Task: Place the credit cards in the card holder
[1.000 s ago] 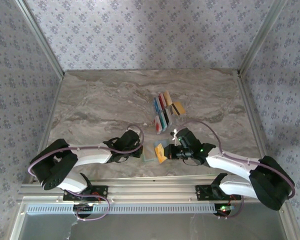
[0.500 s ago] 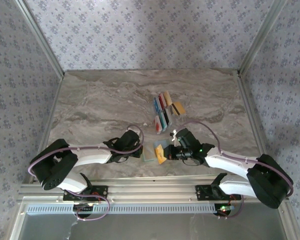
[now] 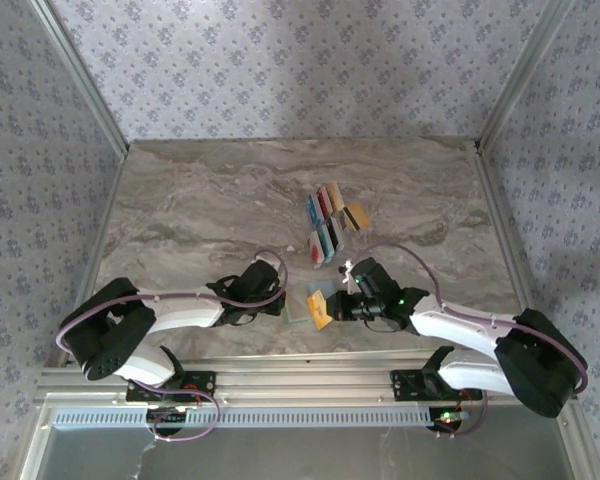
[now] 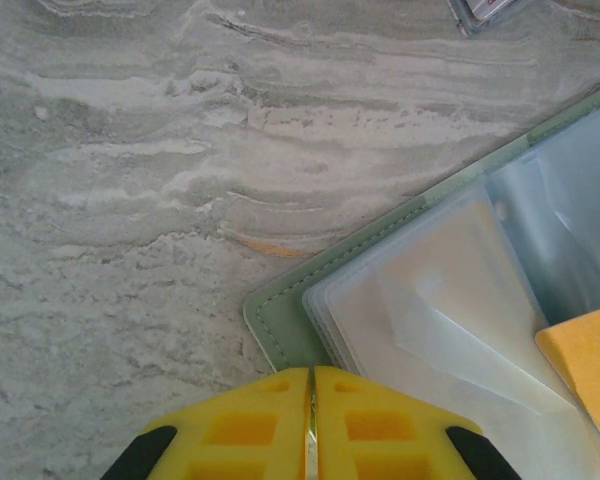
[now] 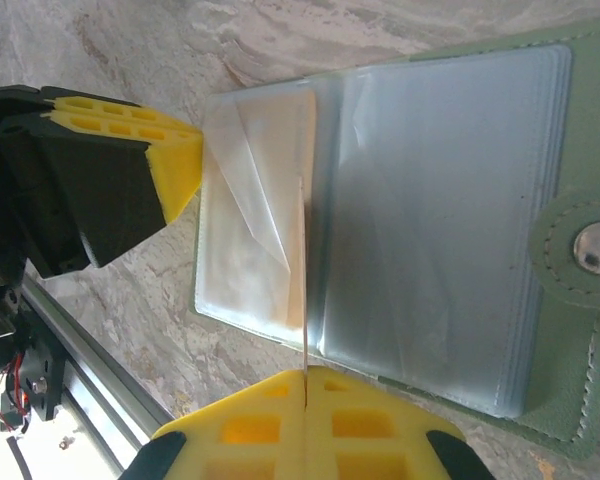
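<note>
- Marble table point(image 3: 200, 200) between patterned walls: the card holder point(image 3: 296, 311) lies open near its front edge, between your two grippers. The spare cards point(image 3: 328, 222) sit well beyond.
- Your right gripper point(image 5: 305, 378) is clamped on an orange card point(image 3: 321, 309). The card stands on edge, its long axis running across the jaws over the holder's clear pockets. The holder lies ahead of and below those jaws, so this arm looks set to feed the card.
- Your left gripper point(image 4: 311, 378) has its jaws pressed together with nothing visible between them. Its tips are at the holder's corner, just ahead.
- From the right wrist the card reads as a thin line. The top view gives you its orange face.
</note>
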Controlling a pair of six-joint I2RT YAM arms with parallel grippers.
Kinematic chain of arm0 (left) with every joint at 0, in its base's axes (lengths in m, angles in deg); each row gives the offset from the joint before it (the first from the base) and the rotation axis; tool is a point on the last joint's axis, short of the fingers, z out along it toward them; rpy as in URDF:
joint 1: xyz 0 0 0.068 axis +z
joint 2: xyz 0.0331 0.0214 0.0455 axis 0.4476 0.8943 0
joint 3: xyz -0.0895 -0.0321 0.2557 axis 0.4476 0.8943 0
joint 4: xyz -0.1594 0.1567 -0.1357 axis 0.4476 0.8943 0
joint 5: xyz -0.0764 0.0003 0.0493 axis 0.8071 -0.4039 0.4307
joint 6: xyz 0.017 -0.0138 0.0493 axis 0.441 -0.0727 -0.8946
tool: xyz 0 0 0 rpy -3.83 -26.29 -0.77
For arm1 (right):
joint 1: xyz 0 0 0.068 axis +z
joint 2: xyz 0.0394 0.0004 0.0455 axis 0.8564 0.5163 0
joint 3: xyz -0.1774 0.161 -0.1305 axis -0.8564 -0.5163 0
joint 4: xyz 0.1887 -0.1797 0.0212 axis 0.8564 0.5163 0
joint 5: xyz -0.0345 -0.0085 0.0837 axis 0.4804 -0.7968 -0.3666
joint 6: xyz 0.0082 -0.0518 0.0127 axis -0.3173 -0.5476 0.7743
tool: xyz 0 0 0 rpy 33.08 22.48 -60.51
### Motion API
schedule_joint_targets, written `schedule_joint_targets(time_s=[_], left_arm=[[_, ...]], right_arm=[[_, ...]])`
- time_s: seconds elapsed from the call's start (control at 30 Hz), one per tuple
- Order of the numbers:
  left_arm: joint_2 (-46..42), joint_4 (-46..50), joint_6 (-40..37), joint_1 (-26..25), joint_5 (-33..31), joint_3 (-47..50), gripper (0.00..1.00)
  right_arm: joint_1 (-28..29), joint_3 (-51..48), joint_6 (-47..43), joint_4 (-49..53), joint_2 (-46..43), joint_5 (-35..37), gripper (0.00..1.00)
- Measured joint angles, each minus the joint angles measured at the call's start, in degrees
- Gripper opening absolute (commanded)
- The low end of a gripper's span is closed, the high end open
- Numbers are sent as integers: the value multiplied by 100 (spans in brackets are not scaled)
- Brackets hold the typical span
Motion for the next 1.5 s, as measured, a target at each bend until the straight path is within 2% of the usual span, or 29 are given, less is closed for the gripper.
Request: schedule_joint_targets(time_s=[0.43,1.17,1.5], left_arm=[[0,-4,2,0,0,2,10],[-2,-197,4,0,2,105,9],[-11,-286,4,0,2,155,10]], right_arm=[[-44,0,4,-44,157,-55,0],[-345,476,68,-544,1193,-415,0],[-162,586,37,-610,1294,-31,0]])
